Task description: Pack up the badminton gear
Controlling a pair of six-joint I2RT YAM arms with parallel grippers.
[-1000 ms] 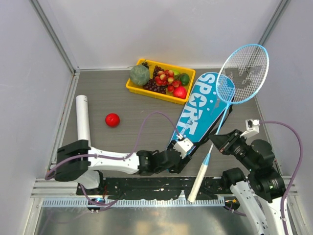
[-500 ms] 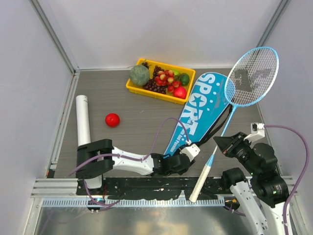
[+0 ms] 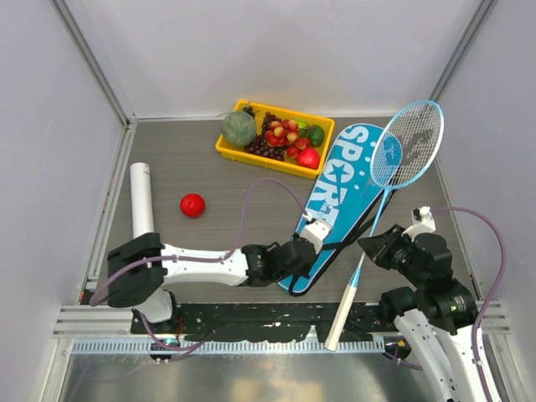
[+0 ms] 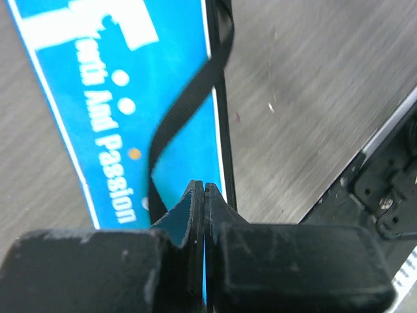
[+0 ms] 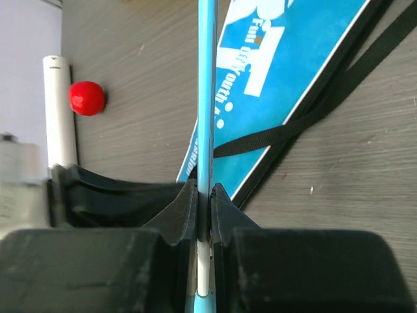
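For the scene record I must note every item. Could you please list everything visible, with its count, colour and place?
racket: one, light-blue frame, white handle; raised over the right side
bag: one, blue with white "SPORT"; lying diagonally, right of centre
tube: one, white; along the left edge
ball: one, red; right of the tube
tray: one, yellow; far centre
fruit: several, mixed colours; in the tray
table: one, grey-brown; under everything
left gripper: one, black; shut, at the bag's near end
right gripper: one, black; shut on the racket's shaft
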